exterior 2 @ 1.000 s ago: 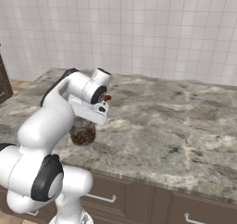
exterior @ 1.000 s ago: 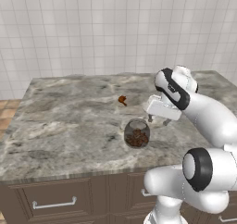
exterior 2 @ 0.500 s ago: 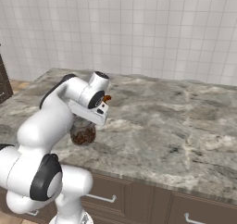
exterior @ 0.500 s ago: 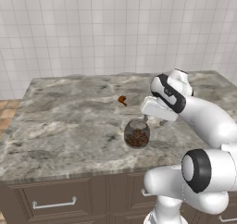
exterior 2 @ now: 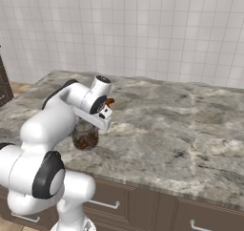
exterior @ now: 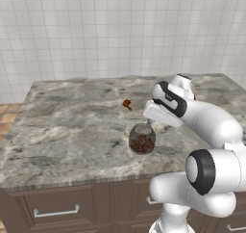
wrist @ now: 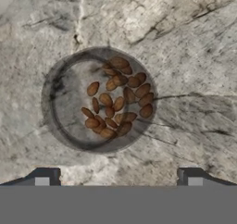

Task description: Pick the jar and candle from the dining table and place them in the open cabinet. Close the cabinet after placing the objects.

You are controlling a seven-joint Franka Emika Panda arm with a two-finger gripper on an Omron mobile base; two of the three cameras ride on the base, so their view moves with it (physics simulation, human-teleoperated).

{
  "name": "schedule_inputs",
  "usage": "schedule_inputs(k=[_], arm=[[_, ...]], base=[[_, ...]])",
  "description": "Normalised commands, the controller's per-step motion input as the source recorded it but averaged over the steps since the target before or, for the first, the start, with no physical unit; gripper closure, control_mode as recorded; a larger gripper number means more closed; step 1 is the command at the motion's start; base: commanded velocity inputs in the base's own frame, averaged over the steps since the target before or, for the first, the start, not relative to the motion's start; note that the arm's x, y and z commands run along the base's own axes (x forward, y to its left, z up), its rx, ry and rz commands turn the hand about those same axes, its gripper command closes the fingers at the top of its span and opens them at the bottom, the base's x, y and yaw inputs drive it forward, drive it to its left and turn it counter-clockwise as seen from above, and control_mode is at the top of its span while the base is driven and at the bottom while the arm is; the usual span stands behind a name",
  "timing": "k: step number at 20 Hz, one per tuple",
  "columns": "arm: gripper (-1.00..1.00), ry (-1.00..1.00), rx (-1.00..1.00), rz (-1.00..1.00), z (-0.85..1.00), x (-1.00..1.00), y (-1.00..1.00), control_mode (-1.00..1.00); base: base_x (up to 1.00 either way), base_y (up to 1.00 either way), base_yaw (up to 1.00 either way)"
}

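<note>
Our hand (wrist: 118,177) hangs above the surface with its two fingers spread wide and nothing between them. In the hand view we look straight down into the jar (wrist: 98,100), which sits just ahead of the fingertips (wrist: 45,176), its round glass mouth open and brown lumps heaped toward one side of its bottom. From the left base view the hand (exterior: 161,117) sits just above and beside the jar (exterior: 142,138), not touching it. The jar stands upright near the front middle of the grey marble surface (exterior: 67,131). Farther back on the surface, well apart from the jar, lies a small orange-brown piece (exterior: 127,104); we cannot tell what it is. Below the slab run dark brown drawer fronts (exterior: 57,209) with silver handles.
</note>
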Motion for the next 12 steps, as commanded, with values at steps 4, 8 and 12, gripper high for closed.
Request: schedule_inputs(k=[4,8,12], arm=[[-1.00,0.00,-0.03,-0.11,-0.20,0.22,0.00,-1.00],[-1.00,0.00,-0.03,-0.06,-0.20,0.23,0.00,-1.00],[-1.00,0.04,0.00,-0.01,-0.14,0.25,0.00,-1.00]], base=[[0.00,0.00,0.00],[0.00,0.00,0.00],[0.00,0.00,0.00]])
